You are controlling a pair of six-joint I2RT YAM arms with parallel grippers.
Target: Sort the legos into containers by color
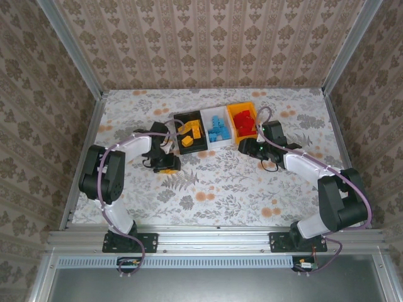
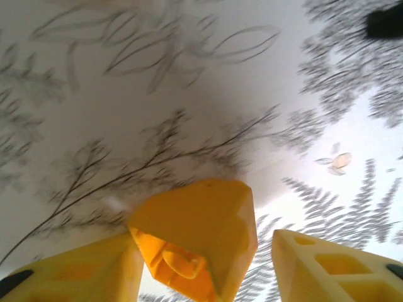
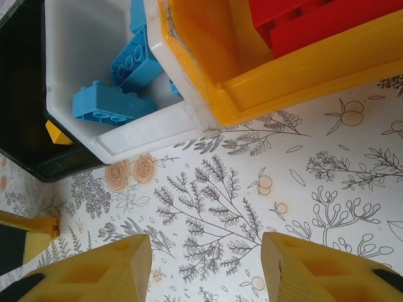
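Left wrist view is blurred. A small orange-yellow plastic brick [image 2: 195, 220] is cut off at the bottom edge and its studs are unreadable. It sits between the fingers of the left hand [image 2: 203, 251], against one finger with a gap to the other, so that hand is loose around it, not clenched. From above, the hand covers most of the brick, low at the bench just near-left of the shallow black plastic tray [image 1: 192, 150]. Right hand [image 3: 204, 251] is spread and holds nothing, low over the flower-printed bench [image 1: 220, 189] on the near side of the orange-yellow plastic tray [image 1: 237, 115]. The red bricks [image 3: 315, 25] in that tray are cropped at the top. Light blue bricks [image 3: 113, 104] lie in the white plastic tray [image 1: 209, 116], the middle of the row. Patterned wallpaper walls [image 1: 208, 38] stand on three sides and a metal rail [image 1: 214, 236] runs along the near edge. A wide stretch of bench lies between hands and rail.
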